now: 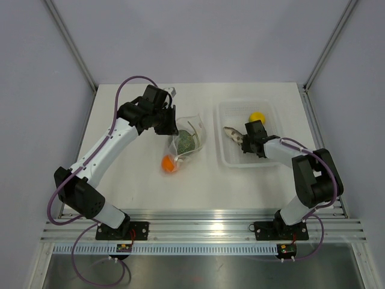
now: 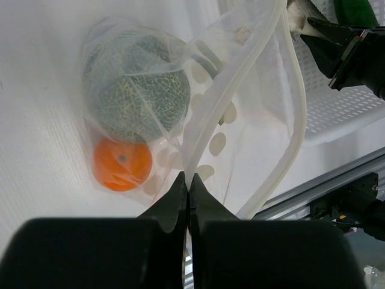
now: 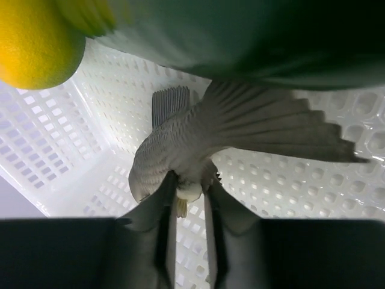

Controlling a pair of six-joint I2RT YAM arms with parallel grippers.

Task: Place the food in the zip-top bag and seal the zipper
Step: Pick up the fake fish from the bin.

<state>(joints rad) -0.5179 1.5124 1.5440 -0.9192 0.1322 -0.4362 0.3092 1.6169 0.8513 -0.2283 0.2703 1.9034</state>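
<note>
**Grey-brown fish point(image 3: 180, 153) pinched in tray point(image 3: 60, 144); bag point(image 2: 252, 120) mouth held**

Right gripper point(image 3: 189, 188) clamps the fish's belly; lemon point(image 3: 36, 42) and cucumber point(image 3: 252, 30) crowd it, so a straight lift seems wise. Left gripper point(image 2: 188, 180) is clenched on the zipper point(image 2: 221, 105) strip, mouth agape; green ball point(image 2: 135, 96) and orange ball point(image 2: 122, 164) lie inside.

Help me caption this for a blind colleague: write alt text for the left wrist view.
The left tool is pinched shut on the rim of a clear plastic bag whose mouth gapes open. Inside lie a speckled green ball and, just below it, a small orange ball. A white tray sits at right.
</note>
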